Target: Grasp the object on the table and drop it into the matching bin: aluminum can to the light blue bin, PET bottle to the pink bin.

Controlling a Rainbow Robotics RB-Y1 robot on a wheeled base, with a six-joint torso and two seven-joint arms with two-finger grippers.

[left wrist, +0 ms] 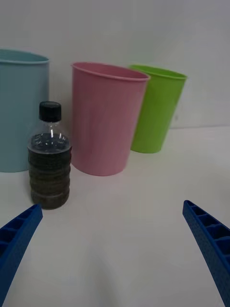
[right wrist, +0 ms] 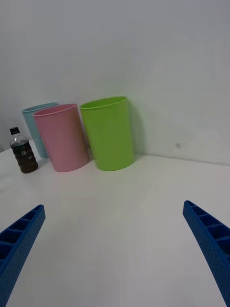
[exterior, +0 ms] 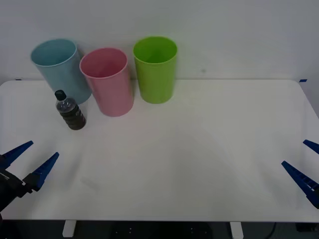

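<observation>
A small clear PET bottle point(exterior: 70, 111) with a black cap and dark brown contents stands upright on the white table point(exterior: 199, 149), in front of the light blue bin point(exterior: 61, 68) and left of the pink bin point(exterior: 107, 81). My left gripper point(exterior: 31, 159) is open near the table's front left edge, a short way in front of the bottle point(left wrist: 50, 156). The pink bin point(left wrist: 106, 117) and light blue bin point(left wrist: 19, 108) stand behind it. My right gripper point(exterior: 305, 162) is open at the front right edge, far from the bottle point(right wrist: 23, 150) and the pink bin point(right wrist: 61, 136).
A lime green bin point(exterior: 156, 68) stands to the right of the pink one, all three in a row at the table's back left. A plain white wall rises behind them.
</observation>
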